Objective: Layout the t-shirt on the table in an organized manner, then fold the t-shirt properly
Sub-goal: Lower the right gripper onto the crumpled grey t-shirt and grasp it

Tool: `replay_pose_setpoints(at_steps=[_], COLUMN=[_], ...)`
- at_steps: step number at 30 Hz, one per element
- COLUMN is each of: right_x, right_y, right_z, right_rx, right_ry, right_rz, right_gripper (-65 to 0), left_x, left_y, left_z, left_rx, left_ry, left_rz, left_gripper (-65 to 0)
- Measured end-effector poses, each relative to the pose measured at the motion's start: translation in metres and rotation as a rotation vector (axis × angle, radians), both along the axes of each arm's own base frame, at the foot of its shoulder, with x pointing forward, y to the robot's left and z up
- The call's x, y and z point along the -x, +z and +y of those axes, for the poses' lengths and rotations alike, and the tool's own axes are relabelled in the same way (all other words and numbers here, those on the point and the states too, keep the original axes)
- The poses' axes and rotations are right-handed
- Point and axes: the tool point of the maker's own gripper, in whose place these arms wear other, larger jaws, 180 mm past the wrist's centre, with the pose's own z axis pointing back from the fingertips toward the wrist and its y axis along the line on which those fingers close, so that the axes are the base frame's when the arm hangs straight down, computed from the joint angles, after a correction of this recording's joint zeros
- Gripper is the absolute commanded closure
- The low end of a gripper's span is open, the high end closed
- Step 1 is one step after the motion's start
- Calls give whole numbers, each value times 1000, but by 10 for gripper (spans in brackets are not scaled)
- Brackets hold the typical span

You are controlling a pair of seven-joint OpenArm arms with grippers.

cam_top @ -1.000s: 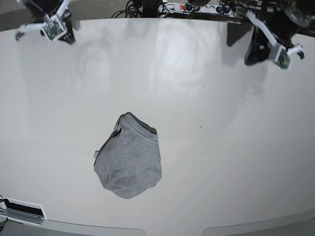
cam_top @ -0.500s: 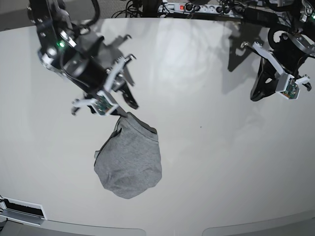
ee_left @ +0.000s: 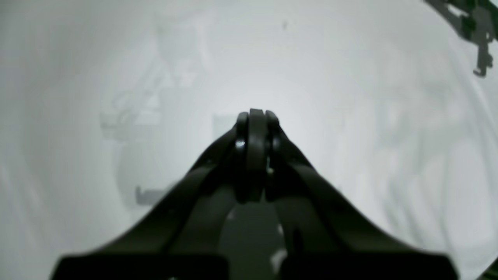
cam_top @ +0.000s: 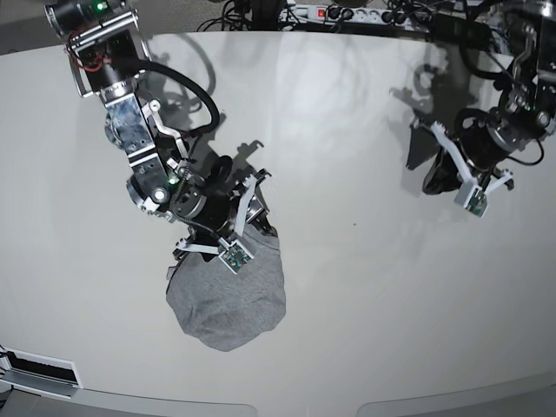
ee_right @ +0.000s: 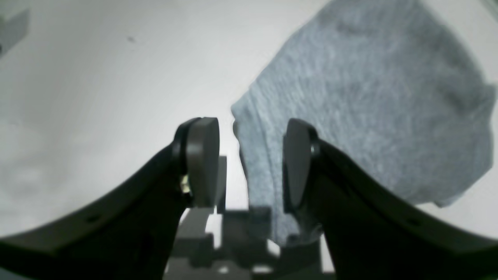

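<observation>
The heather-grey t-shirt (cam_top: 228,300) lies bunched in a rounded heap on the white table (cam_top: 365,287), left of centre and toward the front. My right gripper (cam_top: 208,236) is low over the heap's far edge. In the right wrist view this gripper (ee_right: 249,163) is open, and the t-shirt (ee_right: 369,97) has its near edge lying between the two pads. No lettering or collar shows. My left gripper (cam_top: 437,178) hovers over bare table at the right; in the left wrist view it (ee_left: 255,120) is shut with nothing in it.
A power strip (cam_top: 347,13) and cables run along the table's far edge. A white and black fixture (cam_top: 39,373) sits at the front left corner. The table's curved front edge (cam_top: 304,408) runs just below the shirt.
The right arm swung from the back left corner down to the shirt's far edge and opened its jaws. The left arm came lower and forward, still shut. The shirt has not moved.
</observation>
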Motion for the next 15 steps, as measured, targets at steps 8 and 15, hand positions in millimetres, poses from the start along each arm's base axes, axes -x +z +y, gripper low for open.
replay_pose_setpoints(at_steps=[8,15], right_x=[-14,-30], right_y=[-45,-9], right_z=[-38,-36], right_rx=[138,144], right_ry=[-105,-110], right_rz=[70,-15], right_gripper=[-215,0], left_x=[-24,-24], left_y=[6,7], left_z=[-19,-19], left_rx=[-35,-35], left_ry=[-72,-73], left_rz=[-39,-39], left_gripper=[0,0])
